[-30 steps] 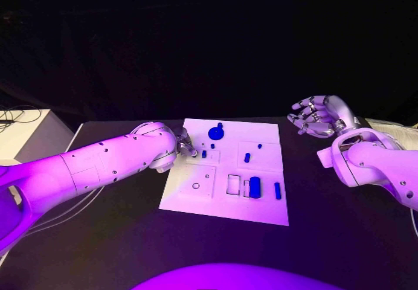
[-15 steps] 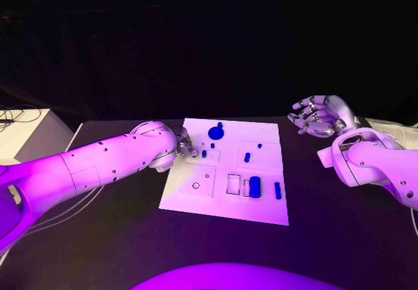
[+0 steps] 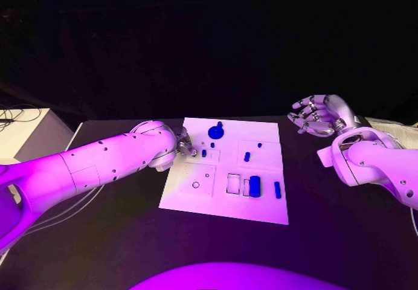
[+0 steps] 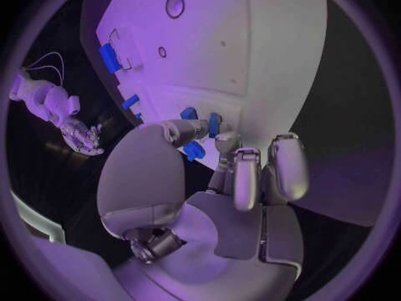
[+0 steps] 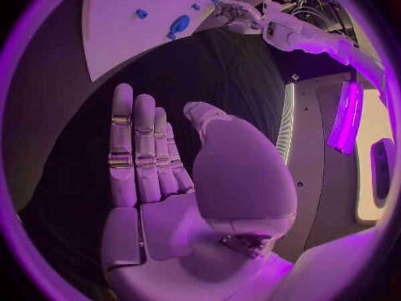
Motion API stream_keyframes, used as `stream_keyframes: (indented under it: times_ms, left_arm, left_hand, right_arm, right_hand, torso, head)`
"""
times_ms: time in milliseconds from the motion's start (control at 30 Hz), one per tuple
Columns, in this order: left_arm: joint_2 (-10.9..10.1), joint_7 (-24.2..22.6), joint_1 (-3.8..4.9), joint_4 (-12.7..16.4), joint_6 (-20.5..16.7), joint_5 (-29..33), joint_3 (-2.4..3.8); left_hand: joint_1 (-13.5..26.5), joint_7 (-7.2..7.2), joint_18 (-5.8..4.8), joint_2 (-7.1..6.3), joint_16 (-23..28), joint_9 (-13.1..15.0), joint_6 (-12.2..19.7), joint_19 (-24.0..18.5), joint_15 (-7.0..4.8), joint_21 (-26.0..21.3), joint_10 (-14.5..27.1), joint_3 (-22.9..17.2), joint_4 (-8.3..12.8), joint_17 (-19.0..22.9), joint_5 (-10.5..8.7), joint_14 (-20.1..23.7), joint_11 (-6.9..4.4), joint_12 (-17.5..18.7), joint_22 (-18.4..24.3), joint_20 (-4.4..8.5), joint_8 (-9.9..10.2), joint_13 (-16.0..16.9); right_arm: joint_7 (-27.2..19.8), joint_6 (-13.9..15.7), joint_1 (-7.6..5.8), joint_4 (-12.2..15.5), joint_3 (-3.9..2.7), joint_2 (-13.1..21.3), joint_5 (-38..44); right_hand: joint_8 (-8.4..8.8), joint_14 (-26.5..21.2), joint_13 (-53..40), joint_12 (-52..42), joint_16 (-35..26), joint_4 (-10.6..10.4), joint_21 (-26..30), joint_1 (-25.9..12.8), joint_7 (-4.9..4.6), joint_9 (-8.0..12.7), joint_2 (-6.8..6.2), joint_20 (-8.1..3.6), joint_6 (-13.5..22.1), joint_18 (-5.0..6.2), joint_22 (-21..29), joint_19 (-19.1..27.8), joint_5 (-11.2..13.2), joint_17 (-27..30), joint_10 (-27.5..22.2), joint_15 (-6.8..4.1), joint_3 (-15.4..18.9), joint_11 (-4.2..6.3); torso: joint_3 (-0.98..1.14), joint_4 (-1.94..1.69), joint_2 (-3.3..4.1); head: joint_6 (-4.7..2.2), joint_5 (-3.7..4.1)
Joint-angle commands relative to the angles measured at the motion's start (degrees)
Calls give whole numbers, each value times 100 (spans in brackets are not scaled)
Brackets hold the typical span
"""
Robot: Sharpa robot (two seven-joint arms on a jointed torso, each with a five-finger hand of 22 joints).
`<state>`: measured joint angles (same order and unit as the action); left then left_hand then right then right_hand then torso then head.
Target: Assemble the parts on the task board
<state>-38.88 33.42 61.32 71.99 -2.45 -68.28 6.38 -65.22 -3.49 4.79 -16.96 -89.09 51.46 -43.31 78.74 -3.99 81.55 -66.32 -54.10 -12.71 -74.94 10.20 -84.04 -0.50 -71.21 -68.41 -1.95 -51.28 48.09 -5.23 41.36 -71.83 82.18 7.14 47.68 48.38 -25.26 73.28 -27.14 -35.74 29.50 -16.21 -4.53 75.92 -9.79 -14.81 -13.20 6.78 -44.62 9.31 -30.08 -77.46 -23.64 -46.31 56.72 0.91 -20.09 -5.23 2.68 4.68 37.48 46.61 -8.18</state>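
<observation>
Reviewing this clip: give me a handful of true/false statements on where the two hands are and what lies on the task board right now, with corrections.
1. The right hand is over the black table, off the task board's right side, holding nothing. True.
2. The left hand is at the board's left edge, close to a small blue part. True.
3. The right hand grips the long blue part. False: that part lies on the board, well away from the hand, whose fingers are apart and empty.
4. The board lies bare of parts. False: several blue parts are on it, including a round-headed part near its far edge.
5. The hands touch each other. False: the board lies between them.
</observation>
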Motion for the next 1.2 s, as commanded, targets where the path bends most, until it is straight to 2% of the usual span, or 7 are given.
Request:
stream_keyframes:
  times_ms: [33,633,1200]
  left_arm:
    - [-4,178,-54,-50,224,-34,-38]
    - [1,207,-54,-83,181,-185,-36]
    - [37,189,-53,-65,108,-137,-36]
  left_hand:
    - [-78,-22,-44,79,-36,34,-5,49,14,28,-46,-725,699,-1384,6,-550,-1,-40,-24,6,-38,17]
    - [34,6,-69,49,-83,92,-34,126,-7,91,-191,-816,762,-1486,132,-589,-29,-105,-164,10,-141,132]
    - [50,9,-71,47,-87,96,-36,132,-9,95,-198,-818,765,-1496,138,-593,-30,-105,-174,11,-147,131]
  right_arm:
    - [-48,-59,2,9,-3,1,43]
    - [-46,-56,2,20,-3,10,43]
    - [-45,-55,2,27,-3,12,43]
  right_hand:
    - [-32,49,11,24,-41,-31,39,-64,-27,9,-2,-6,21,112,20,-38,-33,-8,32,10,-16,-14]
    - [-32,51,12,24,-45,-29,40,-67,-27,9,-2,-6,22,112,24,-39,-37,-10,32,10,-17,-14]
    - [-32,51,12,24,-45,-29,40,-67,-27,9,-2,-6,22,112,24,-39,-37,-10,32,10,-17,-14]
  torso:
    - [3,5,0]
    - [-2,1,0]
    - [-1,0,-2]
  head:
    - [14,0]
    - [51,15]
    - [41,15]
